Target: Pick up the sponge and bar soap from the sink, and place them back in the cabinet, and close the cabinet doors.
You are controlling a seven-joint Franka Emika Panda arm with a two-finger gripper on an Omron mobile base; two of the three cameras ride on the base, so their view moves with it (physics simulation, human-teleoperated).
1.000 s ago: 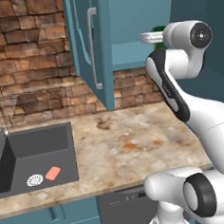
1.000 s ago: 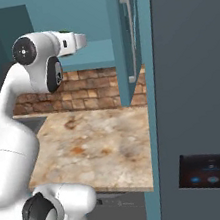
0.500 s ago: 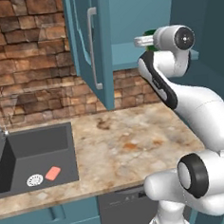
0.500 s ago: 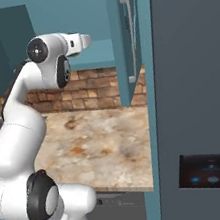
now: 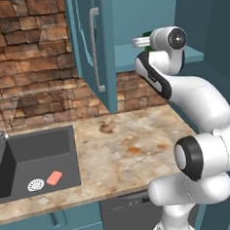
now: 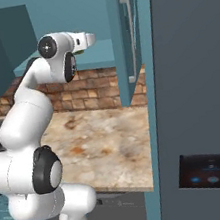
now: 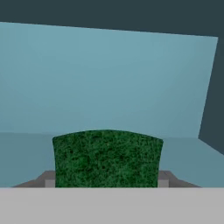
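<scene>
Arm (image 6: pixel 27 103) raised, hand at shelf height inside the open cabinet (image 6: pixel 92 54). Green sponge held between the gripper fingers. Two cabinet doors stand open, handles visible. Speckled counter (image 6: pixel 107 143) below, brick wall (image 6: pixel 93 87) behind. Dark grey fridge (image 6: pixel 195 92) at right.

Granite counter (image 5: pixel 134 145), brick wall (image 5: pixel 30 70), perhaps dishwasher (image 5: pixel 127 216)

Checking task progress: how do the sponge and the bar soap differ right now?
The sponge is dark green on its visible face; the bar soap is salmon pink. The sponge is clamped in the gripper inside the cabinet; the soap lies in the sink. Both are small blocks.
</scene>
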